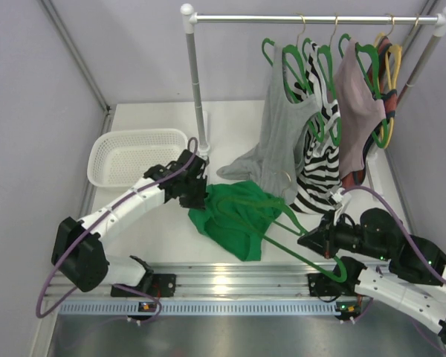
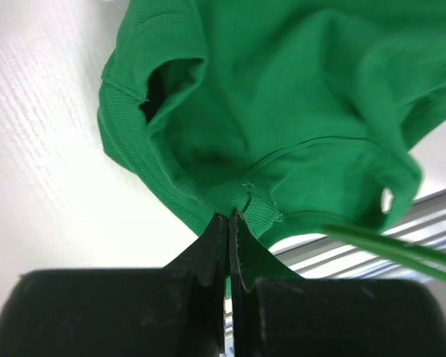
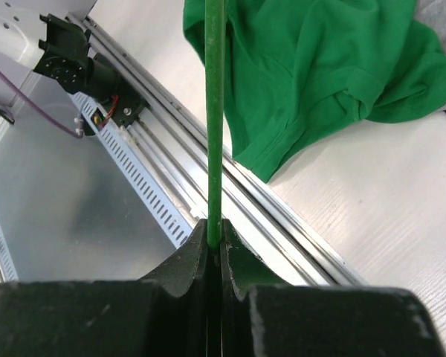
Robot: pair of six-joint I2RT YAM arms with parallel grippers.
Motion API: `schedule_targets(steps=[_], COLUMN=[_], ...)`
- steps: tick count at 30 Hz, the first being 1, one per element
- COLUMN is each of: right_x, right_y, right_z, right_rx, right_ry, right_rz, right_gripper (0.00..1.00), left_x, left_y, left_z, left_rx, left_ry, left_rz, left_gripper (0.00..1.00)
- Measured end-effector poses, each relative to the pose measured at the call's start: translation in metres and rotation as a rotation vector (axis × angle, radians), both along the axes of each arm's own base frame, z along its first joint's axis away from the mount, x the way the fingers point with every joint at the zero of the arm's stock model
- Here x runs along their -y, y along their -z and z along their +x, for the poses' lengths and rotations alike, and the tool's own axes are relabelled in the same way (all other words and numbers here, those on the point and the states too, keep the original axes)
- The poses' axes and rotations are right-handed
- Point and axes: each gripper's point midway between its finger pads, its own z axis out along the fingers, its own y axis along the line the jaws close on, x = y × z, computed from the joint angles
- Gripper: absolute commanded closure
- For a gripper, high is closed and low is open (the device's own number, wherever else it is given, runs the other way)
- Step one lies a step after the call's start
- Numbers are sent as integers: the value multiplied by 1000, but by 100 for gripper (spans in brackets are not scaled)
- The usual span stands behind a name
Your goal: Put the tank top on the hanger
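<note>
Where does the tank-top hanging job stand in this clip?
Done: both things are gripped. In hand: the left end effector is shut on the tank top at its ribbed edge, the right end effector on the hanger. Left: the top lies crumpled on the table, not visibly draped on the hanger, so threading remains.

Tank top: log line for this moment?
left gripper: shut on tank top edge | right gripper: shut on hanger | tank top: bunched on table | hung: not yet

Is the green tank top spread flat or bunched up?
Bunched: the tank top lies crumpled in overlapping folds, edge pinched by the left gripper.
</note>
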Motion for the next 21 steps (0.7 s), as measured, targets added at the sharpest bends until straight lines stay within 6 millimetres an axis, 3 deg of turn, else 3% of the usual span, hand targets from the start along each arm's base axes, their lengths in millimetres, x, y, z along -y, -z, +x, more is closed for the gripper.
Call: schedule_targets(steps=[10, 21], right_x=[-7, -20], right_y=[17, 41], right_z=[-9, -2], right_rx=[-47, -67], right_ry=[-58, -61], right_rz=[-16, -14], right_gripper=[100, 100], left_x=[13, 23], left_y=[-25, -40], left_z=[21, 23], left_rx=[18, 28], left_ry=[-108, -125], left_rz=[-201, -292], left_gripper=[100, 100])
